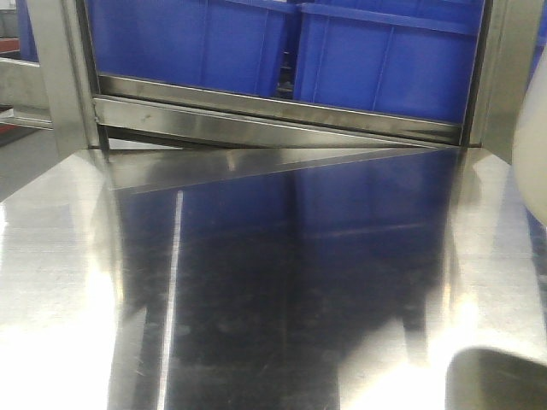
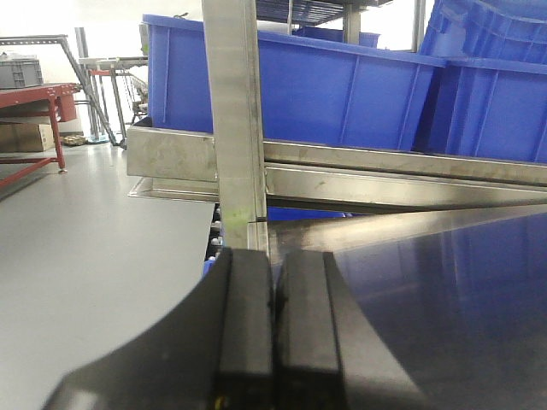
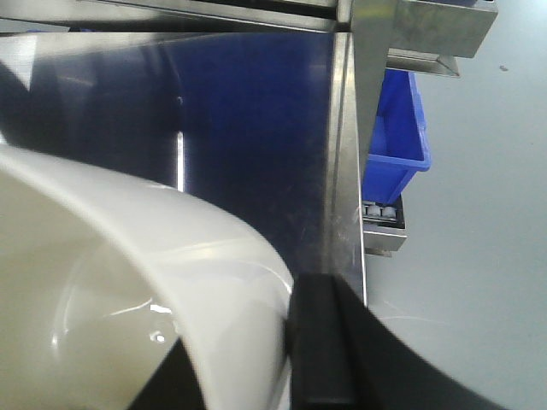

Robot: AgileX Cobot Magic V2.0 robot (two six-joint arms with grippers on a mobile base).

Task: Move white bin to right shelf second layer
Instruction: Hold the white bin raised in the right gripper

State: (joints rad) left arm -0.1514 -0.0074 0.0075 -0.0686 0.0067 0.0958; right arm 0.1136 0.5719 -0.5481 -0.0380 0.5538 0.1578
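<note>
The white bin (image 3: 128,282) fills the lower left of the right wrist view, cream-white and smooth, over the steel table (image 3: 239,111) near its right edge. My right gripper (image 3: 256,359) is shut on the bin's rim, with one black finger inside the wall and the other finger (image 3: 318,342) outside it. In the front view only a white sliver of the bin (image 1: 532,145) shows at the right edge. My left gripper (image 2: 273,333) is shut with nothing in it, near the table's left edge, facing a shelf post (image 2: 235,128). I cannot tell which level is the right shelf second layer.
Large blue crates (image 1: 256,43) stand on a rack level behind a flat steel front beam (image 1: 273,115) at the table's far side. A smaller blue crate (image 3: 395,128) sits above a lane of white rollers (image 3: 380,212) right of the table. Grey floor lies on both sides.
</note>
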